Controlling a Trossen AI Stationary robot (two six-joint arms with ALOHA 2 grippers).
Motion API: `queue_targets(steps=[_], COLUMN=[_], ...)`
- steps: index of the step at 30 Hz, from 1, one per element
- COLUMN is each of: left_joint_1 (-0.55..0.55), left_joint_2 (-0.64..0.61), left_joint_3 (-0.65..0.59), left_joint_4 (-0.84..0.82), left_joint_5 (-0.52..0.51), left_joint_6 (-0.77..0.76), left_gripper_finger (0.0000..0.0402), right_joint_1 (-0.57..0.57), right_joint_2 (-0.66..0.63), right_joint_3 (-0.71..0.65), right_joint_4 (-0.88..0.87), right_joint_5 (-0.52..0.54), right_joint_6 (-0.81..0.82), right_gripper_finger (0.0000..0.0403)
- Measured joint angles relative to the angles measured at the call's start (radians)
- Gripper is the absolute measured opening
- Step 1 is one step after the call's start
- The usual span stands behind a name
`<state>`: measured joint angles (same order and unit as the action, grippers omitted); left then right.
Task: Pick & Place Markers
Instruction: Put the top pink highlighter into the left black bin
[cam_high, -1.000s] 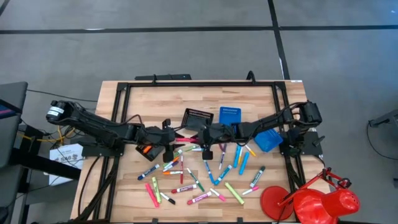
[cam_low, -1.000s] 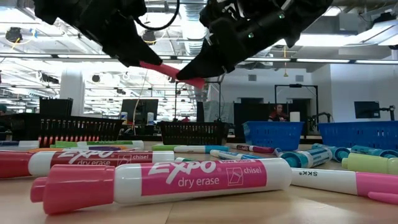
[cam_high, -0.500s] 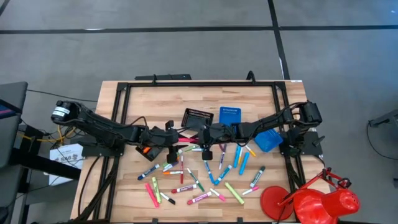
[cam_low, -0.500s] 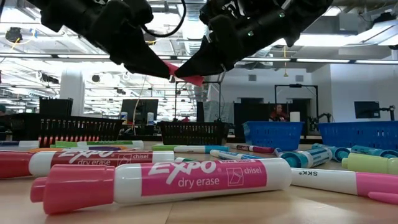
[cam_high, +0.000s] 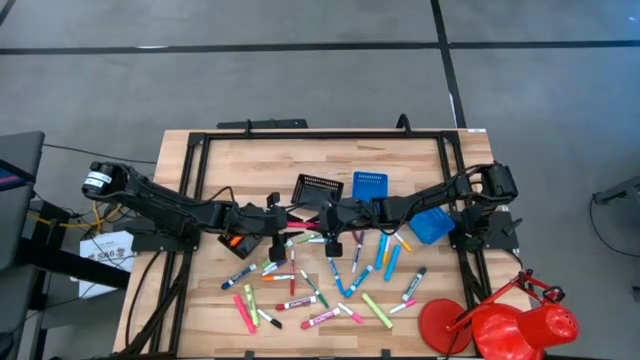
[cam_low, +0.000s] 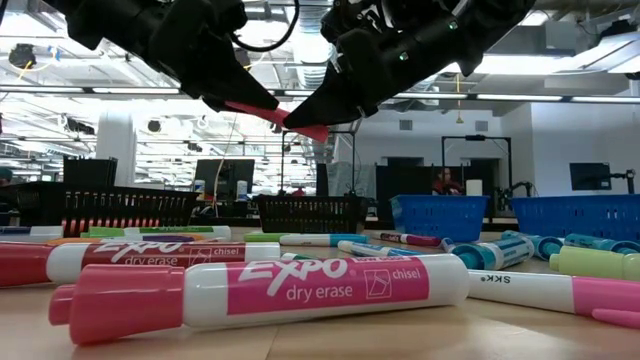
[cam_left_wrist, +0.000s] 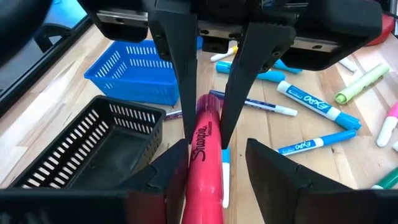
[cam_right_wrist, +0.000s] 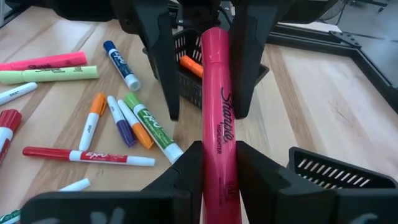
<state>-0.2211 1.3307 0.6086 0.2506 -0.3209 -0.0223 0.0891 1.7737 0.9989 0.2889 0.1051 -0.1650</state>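
Item: pink highlighter (cam_right_wrist: 219, 118), being held level in mid-air at frame centre of the high view, above the table (cam_high: 240, 160).
Right gripper (cam_right_wrist: 217, 163): clamping one end of the highlighter between narrow-set jaws, bearing its weight.
Left gripper (cam_left_wrist: 214, 163): fingers standing wide around the other end, not visibly pressing; judged to be a hand-over between the 2 arms.
Markers (cam_high: 320, 275): dozens lying loose across the lower centre of the high view, awaiting pickup.
Black tray (cam_high: 318, 188): sitting just above the grippers in the high view, a likely drop point.
Blue tray (cam_high: 369, 184): standing beside the black tray, to its right.
Risk: a release before the wide fingers are closing would be dropping the highlighter.
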Motion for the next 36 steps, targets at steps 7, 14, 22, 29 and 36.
queue_targets(steps=[7, 14, 22, 29, 36], left_joint_1=[0.001, 0.000, -0.010, -0.010, -0.021], left_joint_2=[0.005, 0.005, -0.008, -0.138, -0.378], left_joint_3=[0.000, 0.000, 0.000, 0.000, 0.001], left_joint_4=[-0.003, -0.003, -0.068, -0.344, -0.726], left_joint_5=[-0.005, -0.023, -0.036, -0.046, -0.048], left_joint_6=[0.022, 0.035, -0.033, -0.185, -0.490], left_gripper_finger=[0.0100, 0.0066, 0.0074, 0.0079, 0.0073], right_joint_1=[0.000, 0.000, 0.000, 0.000, 0.000], right_joint_2=[0.000, 0.000, -0.001, -0.001, -0.001], right_joint_3=[0.000, 0.000, -0.001, -0.001, -0.001], right_joint_4=[0.000, 0.000, -0.034, -0.064, -0.073], right_joint_5=[-0.002, -0.002, 0.004, 0.033, 0.032], right_joint_6=[0.000, 0.001, 0.041, 0.061, 0.061], right_gripper_finger=[0.0072, 0.0074, 0.0128, 0.0176, 0.0193])
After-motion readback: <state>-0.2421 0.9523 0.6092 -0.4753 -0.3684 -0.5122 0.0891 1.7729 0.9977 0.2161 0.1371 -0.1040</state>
